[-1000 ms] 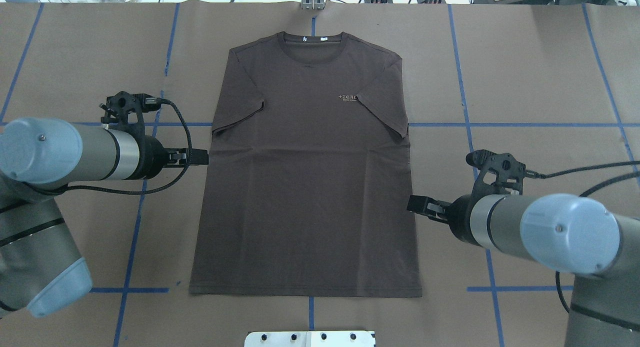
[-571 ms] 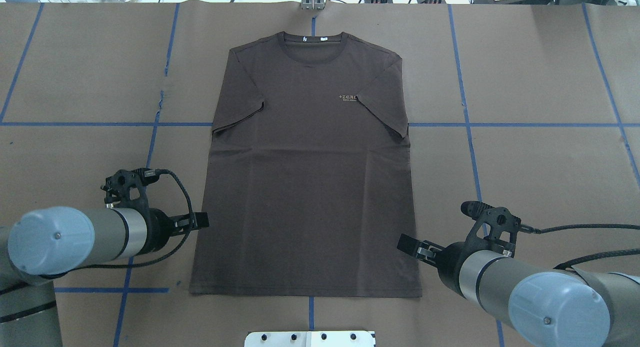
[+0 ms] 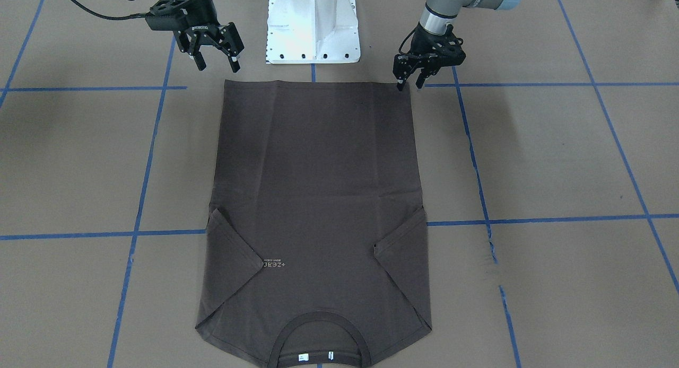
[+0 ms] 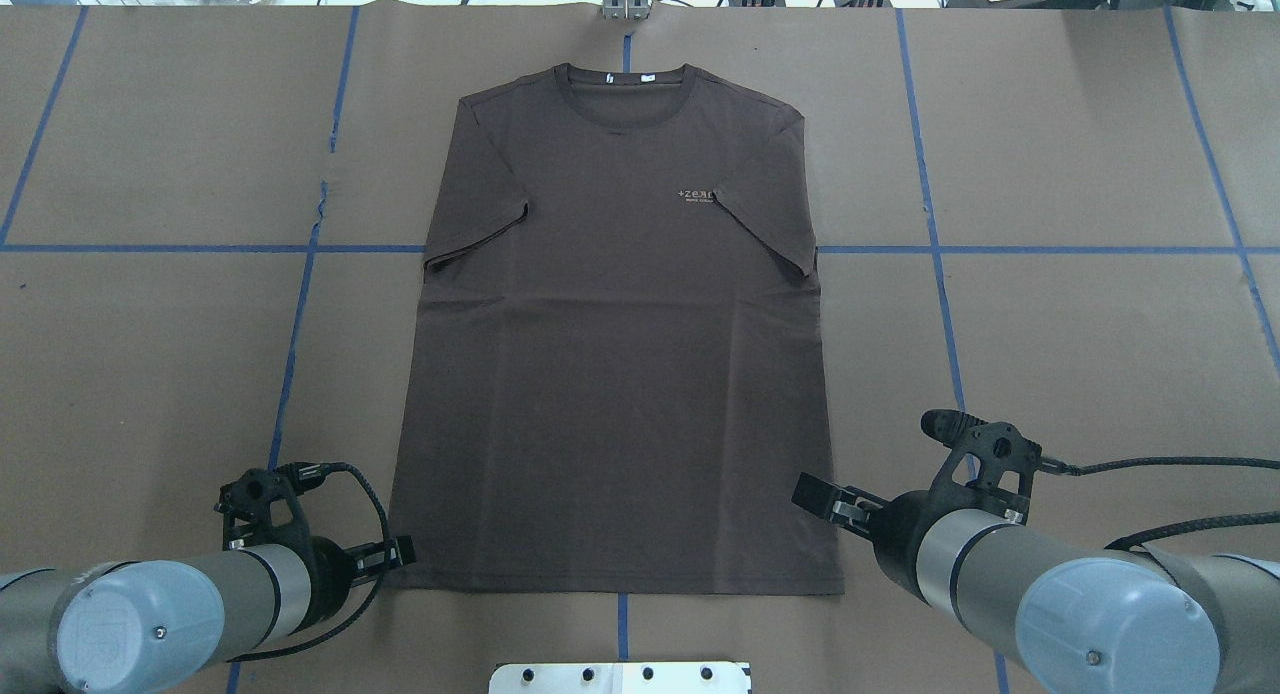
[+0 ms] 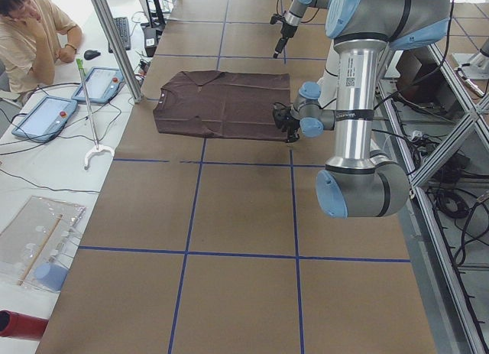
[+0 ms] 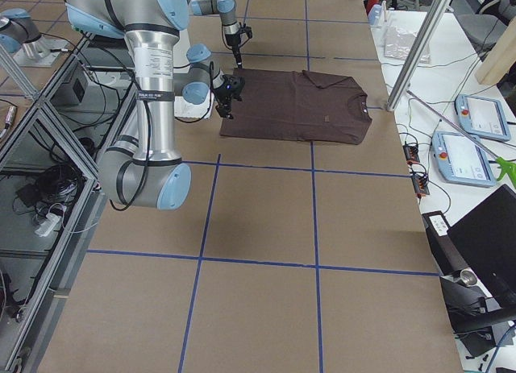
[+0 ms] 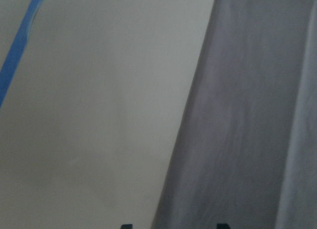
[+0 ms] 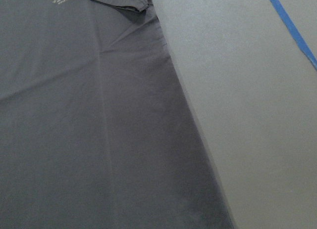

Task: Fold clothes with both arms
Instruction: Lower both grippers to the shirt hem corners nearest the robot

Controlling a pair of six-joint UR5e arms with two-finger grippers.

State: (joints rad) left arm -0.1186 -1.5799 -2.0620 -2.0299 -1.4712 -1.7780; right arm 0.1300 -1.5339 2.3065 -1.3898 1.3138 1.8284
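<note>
Was a robotics lab: table (image 5: 237,209) papered brown with blue tape grid (image 5: 193,209), left arm (image 5: 355,102), aluminium post (image 5: 113,40), control tablets (image 5: 44,117), cables (image 5: 46,151), seated person (image 5: 30,33) upper left of the left-side view.

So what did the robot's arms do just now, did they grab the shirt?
No grab yet. The left end effector slid back toward the robot along the T-shirt to its hem corner. The right end effector slid back too, near the other hem corner. Both are open. The T-shirt stayed flat.
</note>
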